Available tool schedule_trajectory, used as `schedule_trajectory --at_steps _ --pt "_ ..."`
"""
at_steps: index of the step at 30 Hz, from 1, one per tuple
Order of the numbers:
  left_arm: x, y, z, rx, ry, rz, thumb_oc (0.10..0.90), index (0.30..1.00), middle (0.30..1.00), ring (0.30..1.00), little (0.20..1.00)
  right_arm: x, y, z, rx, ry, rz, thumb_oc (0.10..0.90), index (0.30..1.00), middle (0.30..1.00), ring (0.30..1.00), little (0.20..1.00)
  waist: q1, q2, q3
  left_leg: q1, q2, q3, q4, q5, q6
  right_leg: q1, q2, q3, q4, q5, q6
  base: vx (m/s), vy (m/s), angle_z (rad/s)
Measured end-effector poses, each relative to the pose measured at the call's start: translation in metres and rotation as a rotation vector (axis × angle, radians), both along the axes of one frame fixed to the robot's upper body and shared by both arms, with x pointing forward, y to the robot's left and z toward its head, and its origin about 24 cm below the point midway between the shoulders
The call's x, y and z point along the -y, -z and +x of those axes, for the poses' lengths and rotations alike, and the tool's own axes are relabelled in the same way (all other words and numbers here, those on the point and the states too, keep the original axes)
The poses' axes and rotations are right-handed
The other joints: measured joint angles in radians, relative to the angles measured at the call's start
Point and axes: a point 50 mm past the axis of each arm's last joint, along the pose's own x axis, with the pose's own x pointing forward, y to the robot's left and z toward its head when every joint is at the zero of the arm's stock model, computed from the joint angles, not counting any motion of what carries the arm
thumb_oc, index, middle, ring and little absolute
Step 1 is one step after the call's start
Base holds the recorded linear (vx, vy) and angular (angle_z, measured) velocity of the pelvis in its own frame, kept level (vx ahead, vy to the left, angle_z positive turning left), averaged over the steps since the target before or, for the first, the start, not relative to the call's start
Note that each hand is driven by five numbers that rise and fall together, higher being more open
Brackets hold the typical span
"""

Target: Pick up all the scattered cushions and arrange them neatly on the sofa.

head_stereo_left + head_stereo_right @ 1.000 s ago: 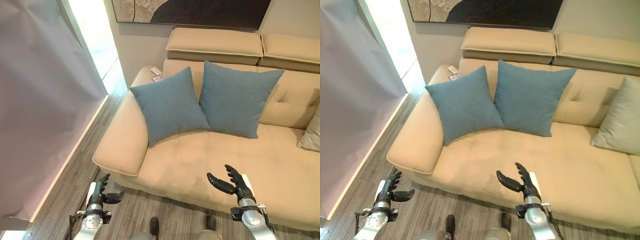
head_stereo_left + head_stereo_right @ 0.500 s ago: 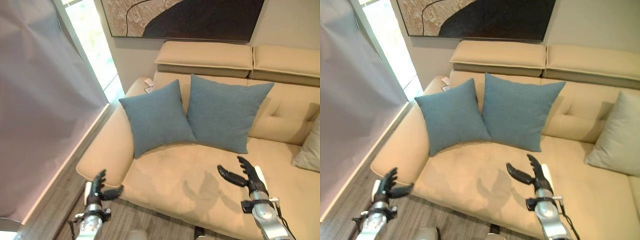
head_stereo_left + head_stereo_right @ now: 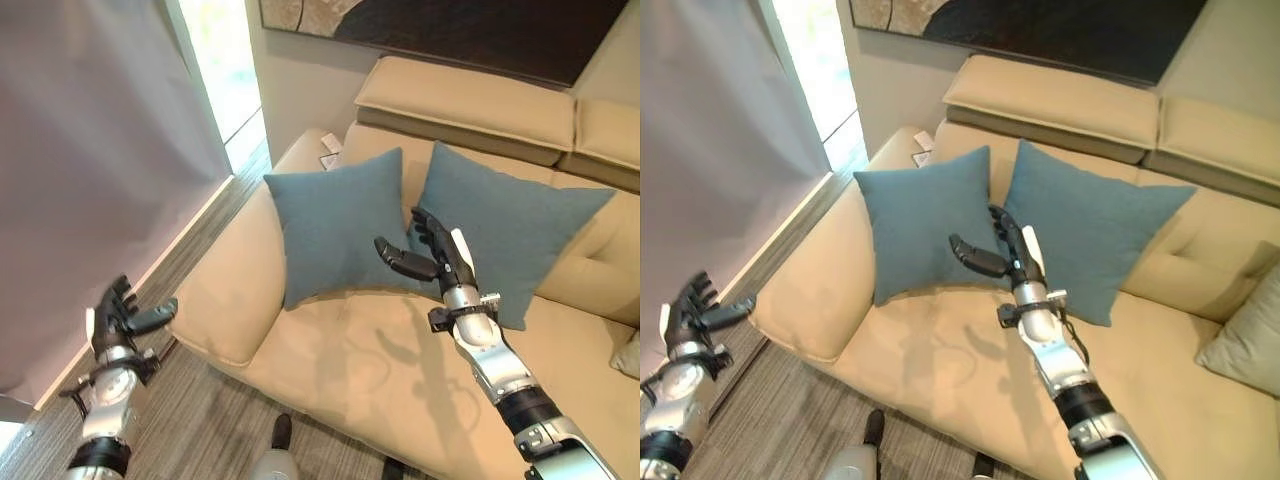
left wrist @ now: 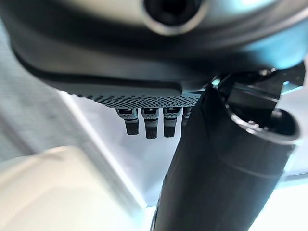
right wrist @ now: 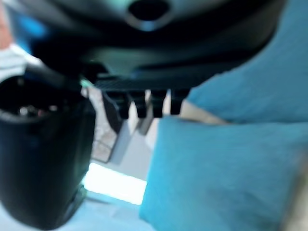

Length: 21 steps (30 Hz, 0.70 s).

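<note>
Left eye view has my right hand [image 3: 440,258] spread wide, holding nothing, in front of two blue cushions [image 3: 335,222] leaning on the sofa [image 3: 330,370] back, and they look light and squishy, so I'd grab a corner or edge.

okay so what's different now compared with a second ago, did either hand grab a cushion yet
No grab yet. The right hand has reached forward over the seat and now hangs open just in front of the two blue cushions, holding nothing. The left hand stays open, low beside the sofa's armrest. The camera itself shifted. The cushions lean on the backrest as before.
</note>
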Motion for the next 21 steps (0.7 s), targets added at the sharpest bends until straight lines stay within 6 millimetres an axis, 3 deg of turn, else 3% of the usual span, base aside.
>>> schedule_trajectory --at_steps 4,8,13,21 --pt "0.013 -0.067 0.041 0.207 0.063 0.05 0.8 0.9 0.9 0.9 0.9 0.012 -0.061 0.029 0.147 0.107 -0.099 0.8 0.9 0.9 0.9 0.9 0.007 0.021 0.072 -0.099 -0.002 -0.021 0.031 0.001 0.0 -0.072 0.001 -0.002 0.004 0.01 0.009 -0.12 0.099 0.07" --pt "0.033 -0.12 0.062 0.348 0.153 0.123 0.8 0.9 0.9 0.9 0.9 0.036 -0.093 0.037 0.213 0.249 -0.163 0.8 0.9 0.9 0.9 0.9 0.005 0.023 0.149 -0.149 -0.008 -0.035 0.051 0.003 -0.003 -0.109 0.005 -0.007 0.01 0.01 0.009 -0.05 0.074 0.06" --pt "0.059 -0.157 0.076 0.455 0.243 0.166 0.8 0.9 0.9 0.9 0.9 0.057 -0.087 0.043 0.149 0.365 -0.156 0.8 0.9 0.9 0.9 0.9 -0.002 0.031 0.196 -0.203 -0.011 -0.044 0.064 0.004 -0.003 -0.154 0.004 -0.011 0.017 0.01 0.009 -0.02 0.055 0.05" --pt "0.1 -0.189 0.091 0.526 0.389 0.216 0.8 0.9 0.9 0.9 0.9 0.059 -0.077 0.048 0.084 0.375 -0.155 0.8 0.9 0.9 0.9 0.9 -0.002 0.065 0.253 -0.256 -0.02 -0.077 0.064 0.013 -0.002 -0.185 0.001 -0.05 0.018 0.01 0.009 -0.02 0.028 0.12"
